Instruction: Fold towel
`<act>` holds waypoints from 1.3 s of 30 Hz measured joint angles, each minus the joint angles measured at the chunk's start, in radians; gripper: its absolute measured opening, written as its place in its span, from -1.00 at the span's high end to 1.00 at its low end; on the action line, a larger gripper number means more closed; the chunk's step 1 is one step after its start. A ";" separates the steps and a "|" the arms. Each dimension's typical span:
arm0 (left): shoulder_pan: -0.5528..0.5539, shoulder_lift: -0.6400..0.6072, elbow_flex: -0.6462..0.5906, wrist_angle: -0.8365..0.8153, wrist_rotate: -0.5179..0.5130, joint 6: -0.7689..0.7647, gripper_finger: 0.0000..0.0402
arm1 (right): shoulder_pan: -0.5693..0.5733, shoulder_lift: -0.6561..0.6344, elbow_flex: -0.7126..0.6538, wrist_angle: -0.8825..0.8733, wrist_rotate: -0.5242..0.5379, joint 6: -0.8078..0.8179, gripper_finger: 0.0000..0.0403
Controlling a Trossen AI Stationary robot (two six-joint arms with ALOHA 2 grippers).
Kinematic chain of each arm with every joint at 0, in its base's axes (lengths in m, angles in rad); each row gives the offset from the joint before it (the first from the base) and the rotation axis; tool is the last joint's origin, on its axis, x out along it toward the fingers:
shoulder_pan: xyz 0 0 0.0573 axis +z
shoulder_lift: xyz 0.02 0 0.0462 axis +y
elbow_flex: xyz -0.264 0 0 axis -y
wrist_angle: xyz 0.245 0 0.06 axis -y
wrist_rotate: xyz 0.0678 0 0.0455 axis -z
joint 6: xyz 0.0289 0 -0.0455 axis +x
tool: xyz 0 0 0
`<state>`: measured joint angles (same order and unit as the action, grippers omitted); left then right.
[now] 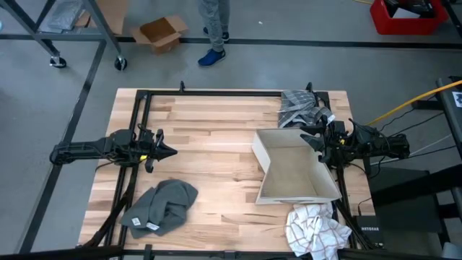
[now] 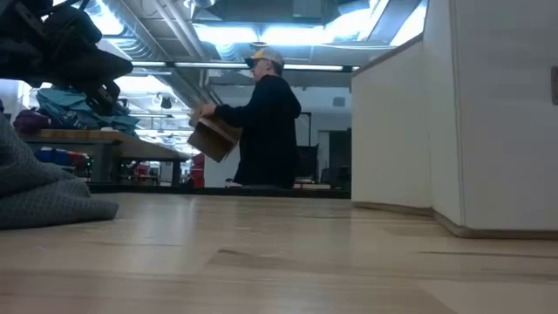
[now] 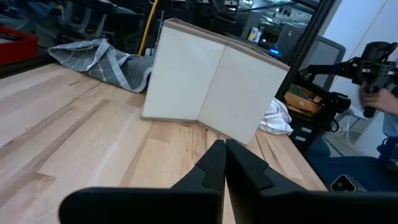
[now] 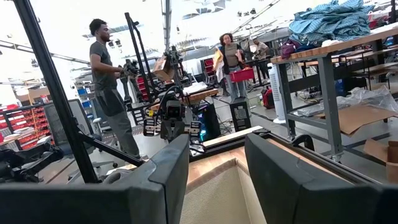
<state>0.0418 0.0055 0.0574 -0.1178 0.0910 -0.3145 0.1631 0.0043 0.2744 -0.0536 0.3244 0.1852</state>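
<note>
A crumpled grey towel (image 1: pixel 162 206) lies in a heap on the wooden table near its front left; the low view shows it at the left (image 2: pixel 44 187). My left gripper (image 1: pixel 170 152) hovers shut above the bare wood on the table's left side, just beyond the towel, pointing toward the right edge; its fingertips (image 3: pixel 225 163) are pressed together. My right gripper (image 1: pixel 310 141) stands open at the table's right side over the far right rim of a white open box (image 1: pixel 292 170). Nothing sits between its fingers (image 4: pixel 216 171).
The box (image 3: pixel 211 81) sits in the table's right half. A grey patterned cloth (image 1: pixel 299 107) lies at the far right corner and a white checked cloth (image 1: pixel 314 230) at the near right corner. A person (image 1: pixel 213 29) stands beyond the far edge.
</note>
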 joint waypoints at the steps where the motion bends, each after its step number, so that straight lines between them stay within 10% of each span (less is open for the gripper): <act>1: 0.000 0.000 0.000 0.000 0.000 0.000 0.98 | 0.000 0.000 0.000 0.000 0.000 0.000 0.20; 39: 0.000 0.000 0.000 0.000 0.000 0.000 0.98 | 0.000 0.000 0.000 0.060 0.000 0.001 0.20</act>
<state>0.0421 0.0051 0.0574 -0.1178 0.0909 -0.3145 0.1631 0.0044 0.2745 0.0066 0.3241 0.1860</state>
